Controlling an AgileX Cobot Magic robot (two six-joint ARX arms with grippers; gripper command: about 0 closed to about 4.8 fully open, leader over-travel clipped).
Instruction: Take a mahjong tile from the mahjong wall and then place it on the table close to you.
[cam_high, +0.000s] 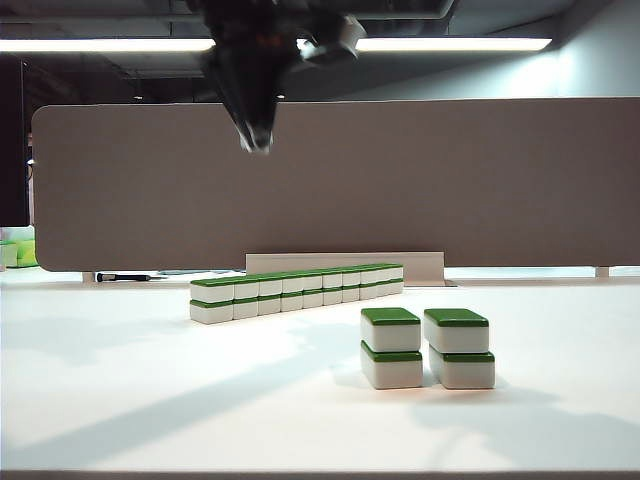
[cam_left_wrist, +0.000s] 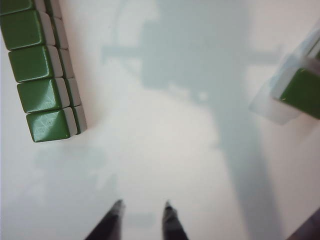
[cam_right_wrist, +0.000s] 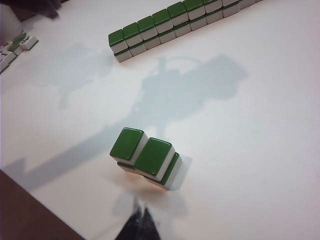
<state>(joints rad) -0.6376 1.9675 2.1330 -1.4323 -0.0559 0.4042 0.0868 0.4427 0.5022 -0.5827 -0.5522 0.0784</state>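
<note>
Two two-high stacks (cam_high: 427, 347), four green-topped white tiles, nearest. Mahjong wall (cam_high: 297, 291): one row, two tiers, on desk (cam_high: 150, 400). Left fingers (cam_left_wrist: 142, 220) slightly parted, empty, above desk; right fingers (cam_right_wrist: 139, 222) clenched, empty, high above desk.

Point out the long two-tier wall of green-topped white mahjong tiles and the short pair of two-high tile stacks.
mahjong wall (cam_high: 300, 293): exterior view, front face mid-row.
short pair of stacks (cam_right_wrist: 145, 157): right wrist view, green tops.
</note>
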